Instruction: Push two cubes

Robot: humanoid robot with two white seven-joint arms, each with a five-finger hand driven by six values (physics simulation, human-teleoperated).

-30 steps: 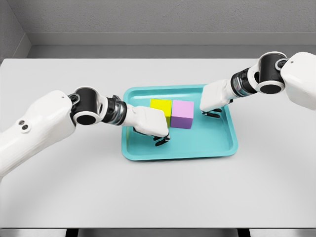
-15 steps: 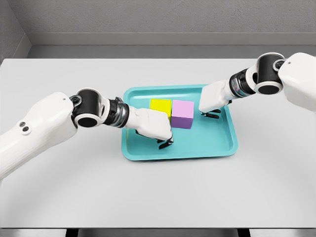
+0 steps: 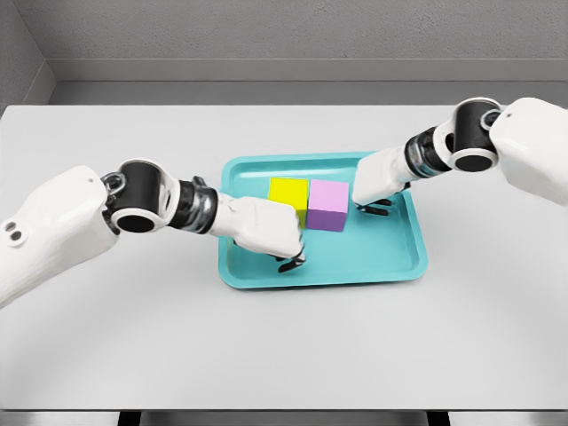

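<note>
Left hand [image 3: 266,232] has slid back left since earlier; both fists curled, holding nothing.
Press yellow cube [image 3: 288,192] and pink cube [image 3: 327,204] squarely, inside the tray [image 3: 390,266], right hand [image 3: 377,184] bracing.

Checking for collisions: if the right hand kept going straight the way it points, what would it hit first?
Most likely the pink cube: the right hand points leftward at its right side inside the teal tray, though exact depth is unclear.
</note>
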